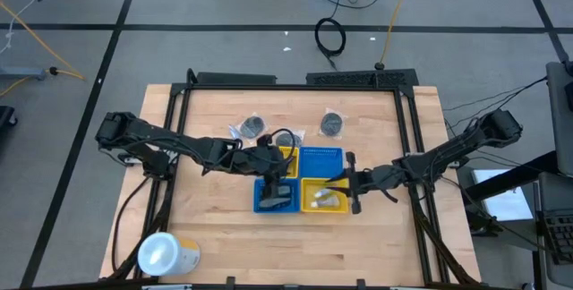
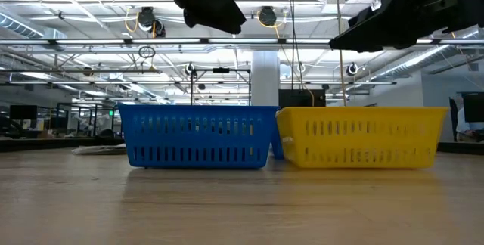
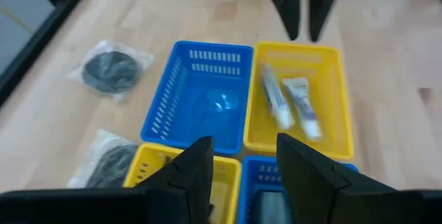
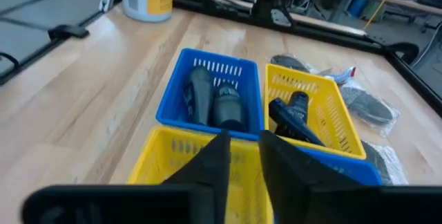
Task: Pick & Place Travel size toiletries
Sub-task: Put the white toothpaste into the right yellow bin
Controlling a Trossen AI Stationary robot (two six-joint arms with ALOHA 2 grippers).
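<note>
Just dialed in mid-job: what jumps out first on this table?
Four trays, blue and yellow, sit clustered mid-table with both end effectors hovering over them: left, right. Two white tubes lie in one yellow tray, dark bottles in a blue one. Three wrapped dark discs lie beyond the trays.

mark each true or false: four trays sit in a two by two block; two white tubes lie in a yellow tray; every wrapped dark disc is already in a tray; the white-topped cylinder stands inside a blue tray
1. Four trays sit in a two by two block. True: two blue trays, two yellow trays, colours diagonal.
2. Two white tubes lie in a yellow tray. True.
3. Every wrapped dark disc is in a tray. False: several lie on the table beside the trays.
4. The white-topped cylinder stands inside a blue tray. False: it is on the table, apart from the trays.
</note>
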